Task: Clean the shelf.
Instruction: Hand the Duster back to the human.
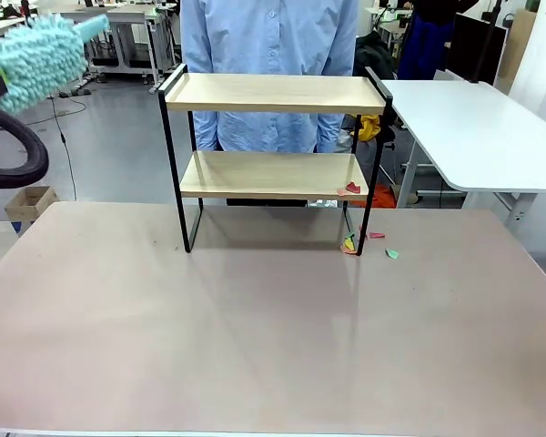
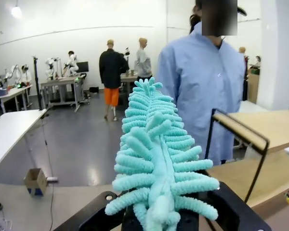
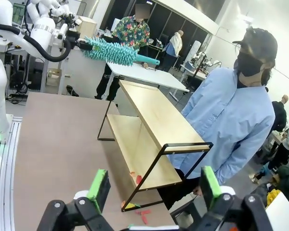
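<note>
The left arm point(image 1: 9, 159) is raised off the tabletop's left edge, its gripper point(image 3: 73, 43) clamped on a teal duster point(image 1: 35, 55) whose fluffy head points forward past the shelf's left side without touching it. The right gripper point(image 3: 154, 187) hangs high with its green-padded jaws spread wide and holding nothing, looking down along the shelf point(image 1: 273, 155). The shelf stands upright near the tabletop's far edge, in front of a person point(image 1: 268, 41) in a blue shirt, with coloured scraps point(image 1: 369, 241) by its right legs.
</note>
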Available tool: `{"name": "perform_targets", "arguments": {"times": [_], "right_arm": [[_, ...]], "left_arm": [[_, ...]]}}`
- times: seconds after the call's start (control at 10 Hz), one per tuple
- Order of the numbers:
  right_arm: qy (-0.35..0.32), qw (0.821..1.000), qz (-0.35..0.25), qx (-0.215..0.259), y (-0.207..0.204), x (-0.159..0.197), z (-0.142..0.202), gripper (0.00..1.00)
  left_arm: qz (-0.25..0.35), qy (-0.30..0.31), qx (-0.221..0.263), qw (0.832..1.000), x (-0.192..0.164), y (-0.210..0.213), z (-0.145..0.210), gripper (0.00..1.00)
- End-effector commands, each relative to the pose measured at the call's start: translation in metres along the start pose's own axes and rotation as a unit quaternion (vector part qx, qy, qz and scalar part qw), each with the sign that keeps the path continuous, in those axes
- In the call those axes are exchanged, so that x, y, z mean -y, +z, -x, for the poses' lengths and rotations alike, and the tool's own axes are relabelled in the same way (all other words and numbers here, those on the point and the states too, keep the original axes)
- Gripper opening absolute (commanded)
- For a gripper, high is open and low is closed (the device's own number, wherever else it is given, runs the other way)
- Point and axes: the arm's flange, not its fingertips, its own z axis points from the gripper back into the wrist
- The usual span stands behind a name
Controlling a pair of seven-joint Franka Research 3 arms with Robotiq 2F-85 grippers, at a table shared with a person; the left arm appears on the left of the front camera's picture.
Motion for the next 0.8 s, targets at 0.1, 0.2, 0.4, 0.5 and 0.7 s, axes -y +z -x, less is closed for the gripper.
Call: {"name": "perform_targets", "arguments": {"times": [0.1,0.2,0.4,0.5,0.7], "right_arm": [[0.012,1.0,0.006,0.011,-0.002,0.003,0.0,1.0],[0.012,1.0,0.006,0.011,-0.002,0.003,0.0,1.0],[0.012,1.0,0.006,0.011,-0.002,0.003,0.0,1.0],[0.012,1.0,0.006,0.011,-0.002,0.003,0.0,1.0],[0.012,1.0,0.006,0.011,-0.002,0.003,0.0,1.0]], "left_arm": [[-0.01,0.008,0.003,1.0,0.017,0.042,0.1,0.17],[-0.006,0.013,0.001,1.0,0.021,0.04,0.123,0.17],[-0.007,0.034,-0.002,0.999,0.027,0.04,0.156,0.17],[-0.02,0.037,-0.003,0.999,0.027,0.043,0.168,0.17],[0.029,0.061,0.014,0.998,0.031,0.039,0.178,0.17]]}}
